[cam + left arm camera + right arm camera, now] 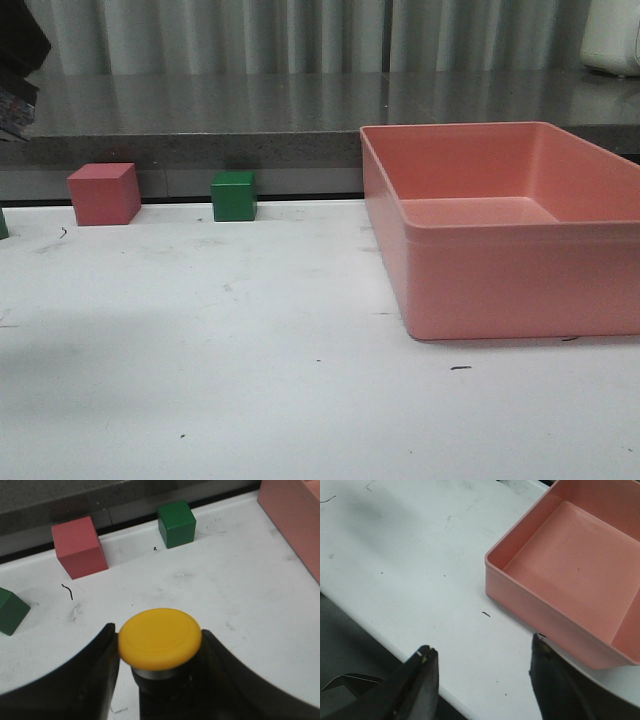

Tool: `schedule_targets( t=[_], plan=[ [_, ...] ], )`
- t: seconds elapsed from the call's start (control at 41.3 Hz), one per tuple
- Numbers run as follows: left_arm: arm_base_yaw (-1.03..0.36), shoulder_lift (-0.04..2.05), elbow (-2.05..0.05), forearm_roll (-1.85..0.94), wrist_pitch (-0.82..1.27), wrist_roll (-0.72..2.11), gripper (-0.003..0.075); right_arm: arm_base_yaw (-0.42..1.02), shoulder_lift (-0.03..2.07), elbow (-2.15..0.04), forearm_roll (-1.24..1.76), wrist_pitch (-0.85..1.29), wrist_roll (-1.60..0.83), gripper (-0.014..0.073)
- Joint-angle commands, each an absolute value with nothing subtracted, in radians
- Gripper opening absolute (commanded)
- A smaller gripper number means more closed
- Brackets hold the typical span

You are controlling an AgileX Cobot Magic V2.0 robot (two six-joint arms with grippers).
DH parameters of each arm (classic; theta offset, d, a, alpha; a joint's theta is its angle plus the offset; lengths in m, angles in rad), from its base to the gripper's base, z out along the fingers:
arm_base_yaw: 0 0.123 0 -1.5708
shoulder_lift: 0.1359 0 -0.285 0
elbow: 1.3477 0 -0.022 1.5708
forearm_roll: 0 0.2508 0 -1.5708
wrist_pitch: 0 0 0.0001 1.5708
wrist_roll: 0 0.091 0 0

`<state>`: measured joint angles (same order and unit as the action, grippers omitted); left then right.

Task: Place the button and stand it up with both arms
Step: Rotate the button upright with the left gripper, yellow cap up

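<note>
Round yellow-capped push-button (160,639) held clamped in left claw (159,672); right claw (482,680) was spread, empty.
Lowering onto white table (250,380), 6 o'clock of green cube (176,523), was best kept vertical.

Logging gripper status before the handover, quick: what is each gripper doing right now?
Left gripper: shut on the button.
Right gripper: open, holding nothing.

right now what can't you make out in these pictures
- Button base: left wrist view, hidden under its own yellow cap and cut off by the frame edge.
- Both pincers: front view, out of frame.
- Third green block: cut off by the frame edge in the left wrist and front views.
- Pink bin far end: right wrist view, cut off by the frame edge.
</note>
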<state>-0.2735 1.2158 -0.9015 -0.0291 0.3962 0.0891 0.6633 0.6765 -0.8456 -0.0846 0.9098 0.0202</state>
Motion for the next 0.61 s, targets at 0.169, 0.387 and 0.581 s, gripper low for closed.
schedule_targets(
  t=[0.169, 0.387, 0.581],
  plan=[
    [-0.27, 1.073, -0.594, -0.045, -0.15, 0.091, 0.0131, 0.658, 0.675, -0.87, -0.088, 0.853, 0.009, 0.0436],
    [-0.27, 1.108, -0.434, -0.045, -0.458, 0.091, 0.0131, 0.658, 0.675, -0.87, -0.088, 0.853, 0.009, 0.0436],
    [-0.27, 1.203, -0.396, -0.045, -0.641, 0.089, 0.0131, 0.658, 0.675, -0.87, -0.088, 0.853, 0.009, 0.0436]
  ],
)
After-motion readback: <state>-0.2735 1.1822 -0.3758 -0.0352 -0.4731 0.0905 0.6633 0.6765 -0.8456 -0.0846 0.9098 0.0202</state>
